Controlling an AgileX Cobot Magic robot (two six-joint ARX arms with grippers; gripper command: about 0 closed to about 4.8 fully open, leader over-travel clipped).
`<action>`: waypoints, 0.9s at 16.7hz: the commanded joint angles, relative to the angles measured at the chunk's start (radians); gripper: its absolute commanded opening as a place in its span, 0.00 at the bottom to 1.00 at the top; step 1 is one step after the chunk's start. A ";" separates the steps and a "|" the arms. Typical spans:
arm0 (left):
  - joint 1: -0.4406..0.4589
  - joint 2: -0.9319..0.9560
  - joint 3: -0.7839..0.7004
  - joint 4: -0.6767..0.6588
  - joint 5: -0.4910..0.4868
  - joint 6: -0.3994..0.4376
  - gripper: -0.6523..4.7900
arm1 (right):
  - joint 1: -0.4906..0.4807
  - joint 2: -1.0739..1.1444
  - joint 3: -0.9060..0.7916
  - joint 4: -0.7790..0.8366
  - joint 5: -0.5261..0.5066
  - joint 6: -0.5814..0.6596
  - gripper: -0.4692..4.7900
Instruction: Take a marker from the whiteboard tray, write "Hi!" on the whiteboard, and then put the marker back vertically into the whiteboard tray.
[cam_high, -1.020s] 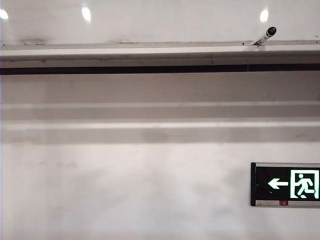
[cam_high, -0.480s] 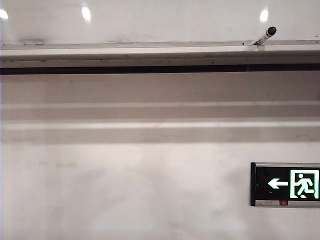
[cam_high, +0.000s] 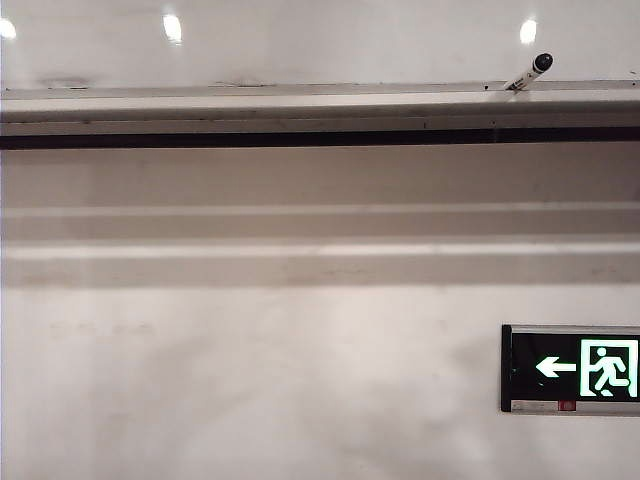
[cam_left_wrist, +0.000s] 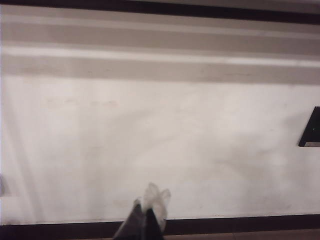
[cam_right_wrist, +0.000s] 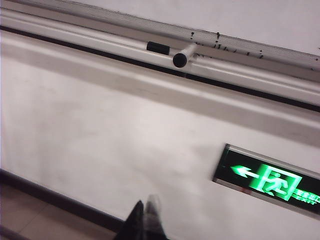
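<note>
Exterior view shows the marker (cam_high: 530, 73) standing in the whiteboard tray (cam_high: 250, 105) near its right end, leaning with its black cap up and to the right against the whiteboard (cam_high: 320, 40). No arm appears there. The board above the tray is glossy and, as far as can be seen, bears no writing, though only a low strip of it is in view. Below, on the matte wall, hangs a green exit sign (cam_high: 575, 368).

In the right wrist view, the right gripper (cam_right_wrist: 145, 220) sits low and well apart from the marker (cam_right_wrist: 184, 55), its claw pressed together and empty. The left gripper (cam_left_wrist: 150, 215) faces bare wall, also well away from the tray; its tips look pressed together and hold nothing.

Judging from this, either nothing has begun or the board's written part is out of sight; I cannot tell which.
</note>
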 joint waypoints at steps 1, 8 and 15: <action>0.000 -0.001 0.000 0.013 0.004 0.005 0.11 | -0.015 -0.001 0.005 0.010 0.601 0.001 0.08; 0.000 -0.001 0.000 0.013 0.005 0.005 0.11 | -0.107 -0.001 -0.090 0.138 0.752 0.001 0.08; 0.000 -0.001 0.000 0.013 0.005 0.005 0.11 | -0.377 -0.001 -0.284 0.417 -0.005 0.138 0.08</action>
